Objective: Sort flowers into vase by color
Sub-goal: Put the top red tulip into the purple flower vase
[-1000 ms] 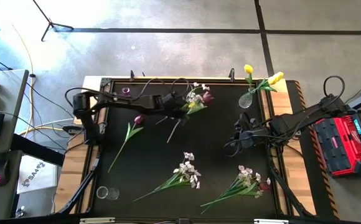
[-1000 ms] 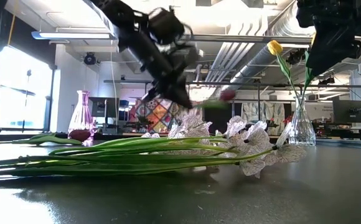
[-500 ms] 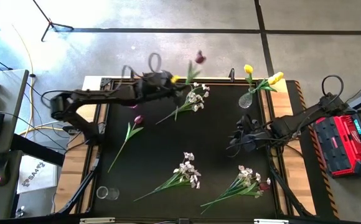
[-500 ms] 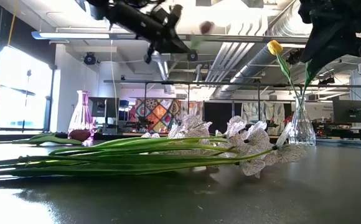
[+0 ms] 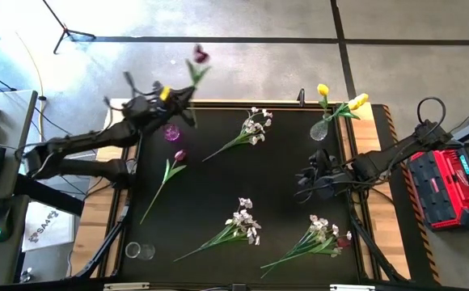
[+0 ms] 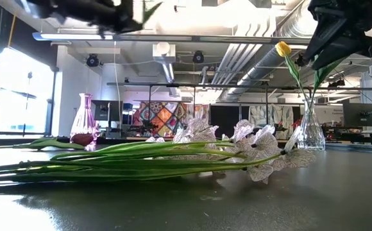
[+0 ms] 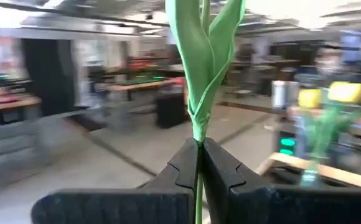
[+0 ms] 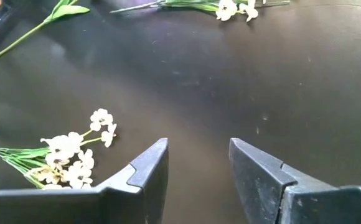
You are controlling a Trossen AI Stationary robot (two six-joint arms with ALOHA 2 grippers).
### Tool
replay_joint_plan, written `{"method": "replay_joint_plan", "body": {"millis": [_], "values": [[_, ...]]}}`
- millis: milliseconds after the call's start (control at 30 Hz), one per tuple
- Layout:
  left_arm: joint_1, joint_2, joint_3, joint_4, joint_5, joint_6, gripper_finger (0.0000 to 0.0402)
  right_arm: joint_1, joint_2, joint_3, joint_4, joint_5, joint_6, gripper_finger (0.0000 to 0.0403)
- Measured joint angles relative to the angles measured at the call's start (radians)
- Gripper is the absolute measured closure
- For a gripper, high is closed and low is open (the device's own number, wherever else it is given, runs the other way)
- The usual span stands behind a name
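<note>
Delivery of a maroon tulip [image 5: 200,56] seems to be the step in hand: the left gripper [image 5: 172,94] holds it by the green stem, high over the table's far left corner, bloom tipped out past the table edge. Just beside and below the gripper stands a small pink vase [image 5: 171,132], likely the target. The next move calls for turning the stem downward and lining its cut end over the narrow neck before lowering.

In the left wrist view the jaws are pinched tight on the stem [image 7: 198,130], leaves rising straight above the fingertips. The right gripper [image 8: 197,163] waits well above the right side of the table, jaws moderately open and holding nothing.

Two yellow tulips [image 5: 340,100] already sit in the clear vase [image 5: 320,128] at the far right. A second maroon tulip [image 5: 179,155] lies on the mat left of centre; white sprays [image 5: 251,127] lie at the far middle, with more [image 5: 243,222] [image 5: 325,234] near the front.
</note>
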State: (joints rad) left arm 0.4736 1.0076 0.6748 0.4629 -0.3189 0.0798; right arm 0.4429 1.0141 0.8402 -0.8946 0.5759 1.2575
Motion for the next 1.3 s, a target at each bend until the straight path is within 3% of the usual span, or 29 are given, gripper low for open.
{"method": "replay_joint_plan", "body": {"millis": [267,467,633,967,1300], "values": [[0.092,-0.246,-0.191,0.009,-0.117,0.000,0.0401,-0.041,0.000,0.000,0.034,0.008,-0.009,0.0245],[0.136,-0.321,-0.208,0.009,-0.200,0.138,0.0401,-0.086,0.000,0.000,0.065,-0.047,-0.064,0.0245],[0.183,-0.318,-0.208,-0.010,-0.272,0.177,0.0401,-0.118,0.000,0.000,0.070,-0.087,-0.094,0.0245],[0.253,-0.220,-0.208,-0.034,-0.269,0.185,0.0401,-0.170,0.000,0.000,0.096,-0.117,-0.153,0.0245],[0.242,-0.204,-0.237,-0.011,-0.235,0.121,0.0401,-0.170,0.000,0.000,0.095,-0.113,-0.174,0.0245]]}}
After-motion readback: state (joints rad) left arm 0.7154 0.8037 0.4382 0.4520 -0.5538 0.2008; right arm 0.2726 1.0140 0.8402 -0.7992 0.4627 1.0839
